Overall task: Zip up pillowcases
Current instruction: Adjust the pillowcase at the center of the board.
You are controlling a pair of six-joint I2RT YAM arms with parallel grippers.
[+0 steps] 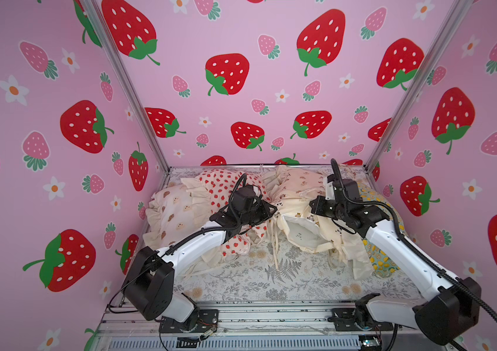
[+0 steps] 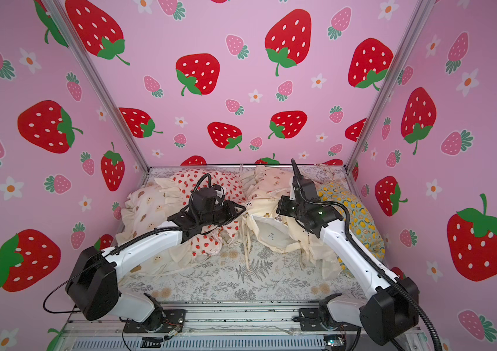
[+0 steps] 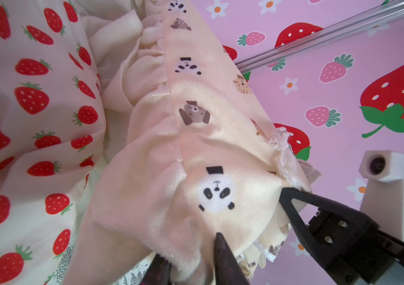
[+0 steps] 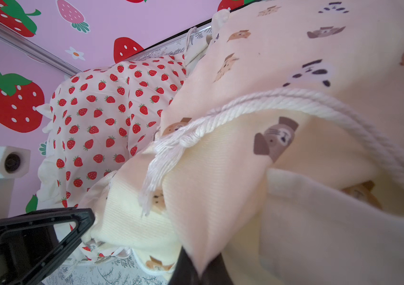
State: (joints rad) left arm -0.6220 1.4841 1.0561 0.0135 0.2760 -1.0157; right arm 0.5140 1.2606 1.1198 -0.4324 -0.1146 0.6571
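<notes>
Pink walls (image 1: pixel 256 91) with big red strawberries stand close on three sides, with shiny metal posts (image 1: pixel 137 100) in the back corners. Down low lies a flat grey sheet with fern leaves (image 1: pixel 283 273). Its front part is bare, so there is open room to move there. All four pillowcases crowd the back half.

A white ruffled pillowcase with brown bear faces (image 1: pixel 174 209) lies against the left wall. A red-strawberry print pillowcase with a cream ruffle (image 1: pixel 219 182) sits next to it. A yellow-lemon pillowcase on teal cloth (image 1: pixel 382 261) is squeezed against the right wall, partly under the right arm (image 1: pixel 393 240). Between them, in the middle, is a cream ruffled pillowcase with small bears and pandas (image 1: pixel 298 194). Its front edge gapes, and white cloth (image 1: pixel 301 234) shows inside.

The left gripper (image 3: pixel 188 245) pinches a fold of its soft ruffle edge between two dark fingers. The right gripper (image 4: pixel 199 256) is squeezed tight on another cream edge of the same pillowcase. The two grippers are near each other but not touching. A white twisted rope with a frayed end (image 4: pixel 270 98) lies across the cloth.
</notes>
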